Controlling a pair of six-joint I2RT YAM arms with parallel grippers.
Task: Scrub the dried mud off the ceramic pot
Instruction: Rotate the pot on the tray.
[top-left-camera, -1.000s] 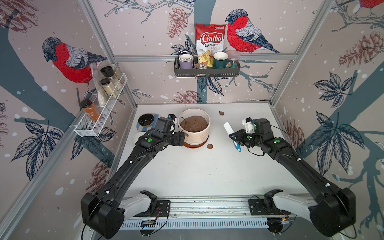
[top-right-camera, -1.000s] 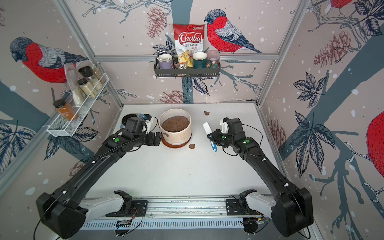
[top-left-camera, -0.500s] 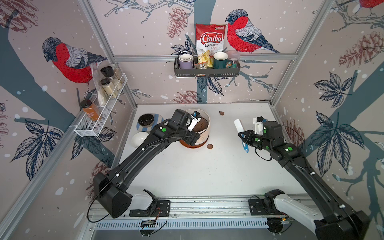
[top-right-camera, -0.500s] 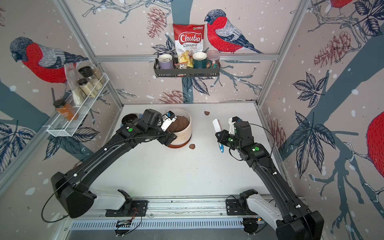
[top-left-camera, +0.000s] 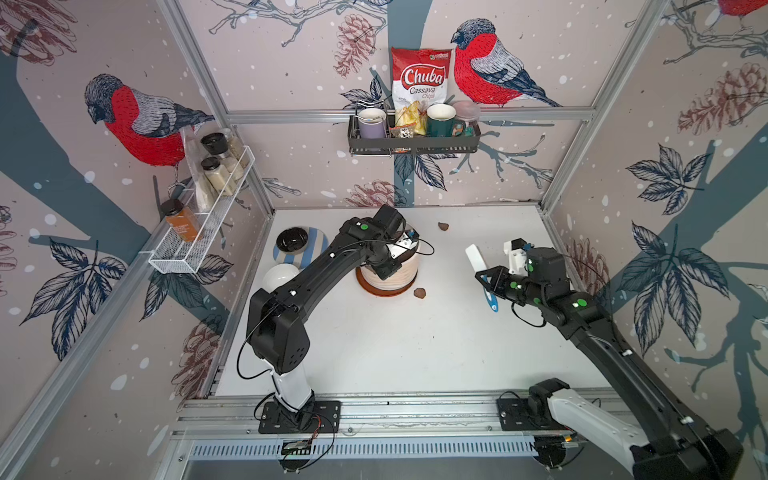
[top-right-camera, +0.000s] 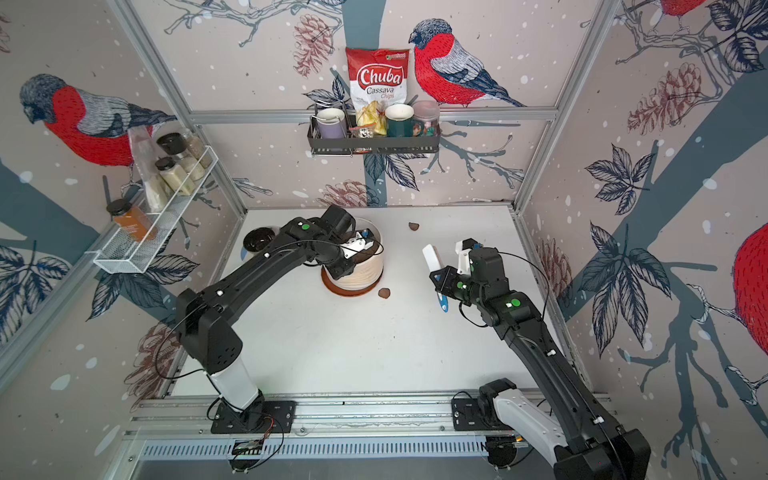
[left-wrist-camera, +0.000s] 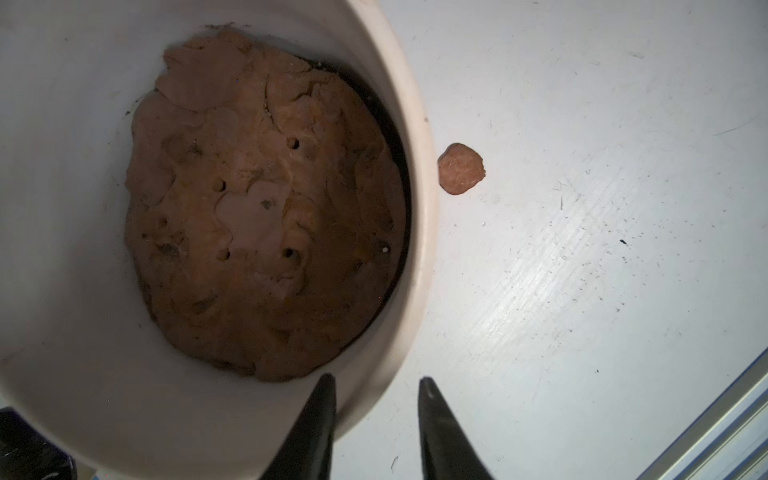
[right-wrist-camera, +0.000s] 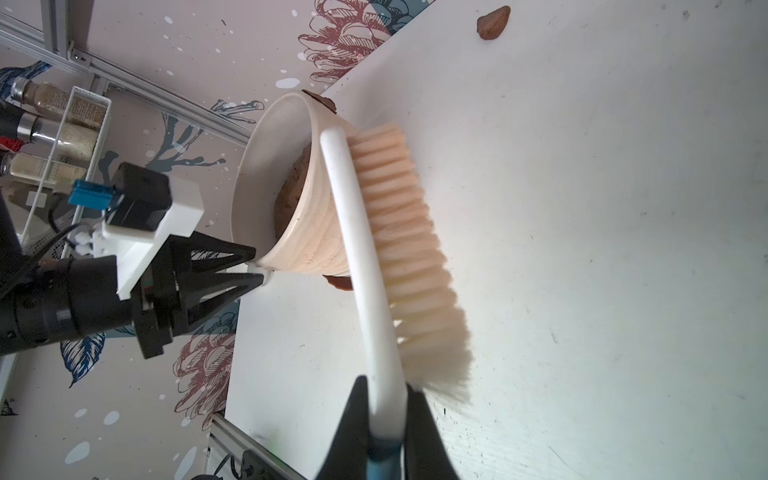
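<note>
pot (top-left-camera: 390, 274) upright at centre of both top views, axis vertical, mouth up; a mud (top-left-camera: 420, 293) flake lies just beside its saucer (top-left-camera: 384, 292). left fingers (left-wrist-camera: 311, 432) narrow, astride the rim (left-wrist-camera: 419, 208); whether they grip cannot be told. right fingers (right-wrist-camera: 353, 424) clamp the brush (top-left-camera: 476, 259), right of centre, head toward frame top.

The ceramic pot (top-right-camera: 368, 270) is met at its front rim by the left gripper (top-right-camera: 340, 271). A white brush (top-right-camera: 431, 257) is clamped in the right gripper (top-right-camera: 439, 279). Dried mud (top-right-camera: 384, 292) is seen just beside the pot's base.
</note>
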